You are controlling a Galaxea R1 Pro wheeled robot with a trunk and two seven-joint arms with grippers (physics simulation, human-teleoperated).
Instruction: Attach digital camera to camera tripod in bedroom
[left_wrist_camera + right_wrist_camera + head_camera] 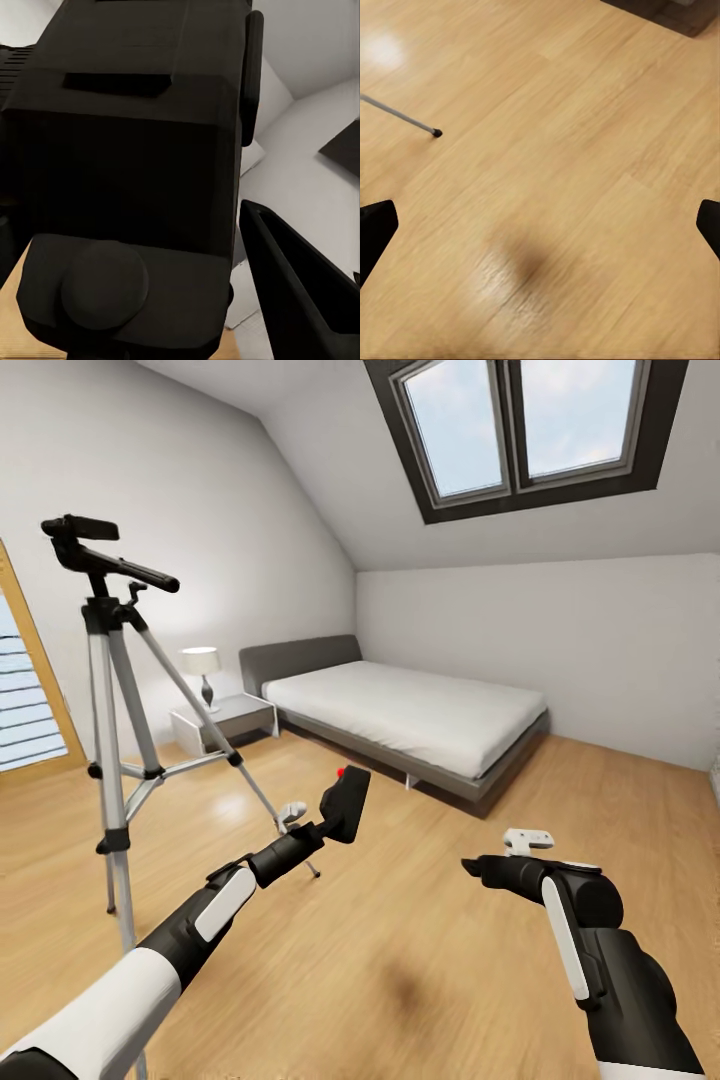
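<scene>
Attic room — sloped white ceiling, double skylight (520,430) upper right, grey bed (400,710) centre, light wood floor (400,960) — nightstand lamp (201,663) left

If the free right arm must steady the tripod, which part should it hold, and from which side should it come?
Probably the upper part of the near leg of the tripod, approached from the robot's right, where the open right end effector already hangs. The leg is thin and near upright, so the fingers can close across it. The left end effector holds the camera.
</scene>
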